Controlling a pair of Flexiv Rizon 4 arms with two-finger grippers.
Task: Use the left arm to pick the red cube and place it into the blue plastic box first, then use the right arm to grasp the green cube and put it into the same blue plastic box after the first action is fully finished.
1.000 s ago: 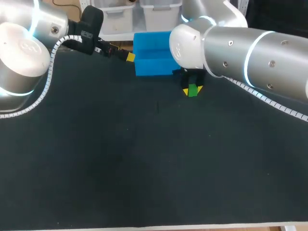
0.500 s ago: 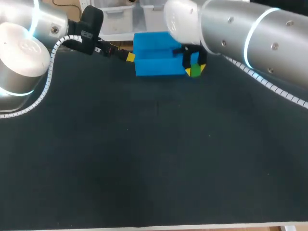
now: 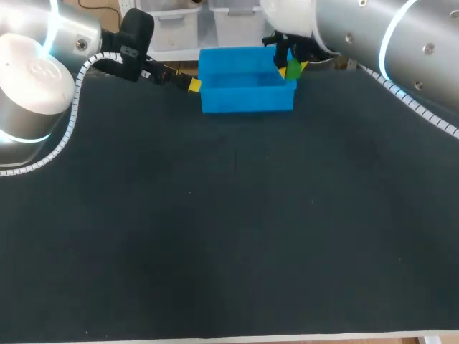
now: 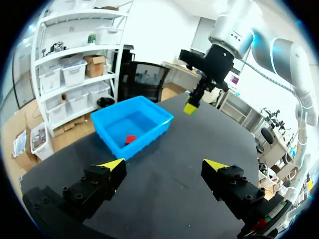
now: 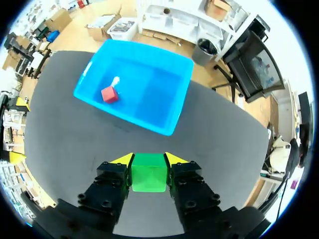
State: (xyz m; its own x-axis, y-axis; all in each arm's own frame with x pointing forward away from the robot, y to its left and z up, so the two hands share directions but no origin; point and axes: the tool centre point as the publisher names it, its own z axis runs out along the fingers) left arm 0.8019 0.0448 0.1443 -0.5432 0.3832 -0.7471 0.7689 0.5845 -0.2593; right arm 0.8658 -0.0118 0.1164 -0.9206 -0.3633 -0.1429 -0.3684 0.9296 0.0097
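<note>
The blue plastic box (image 3: pixel 215 100) stands at the table's far edge, and the red cube (image 5: pixel 109 94) lies on its floor (image 4: pixel 130 139). My right gripper (image 3: pixel 290 66) hangs in the air at the box's right end, shut on the green cube (image 5: pixel 148 172), which is seen from the left wrist as well (image 4: pixel 190 108). Both yellow-tipped fingers press the cube's sides. My left gripper (image 3: pixel 188 84) hangs in the air just left of the box, open and empty (image 4: pixel 164 164), with the box a short way ahead of its fingers.
Dark table surface (image 3: pixel 229 236) stretches wide in front of the box. White bins stand just past the far table edge behind the box.
My right arm has lifted the green cube off the table and carried it back and up to the box's right end. The left arm has stayed still.
</note>
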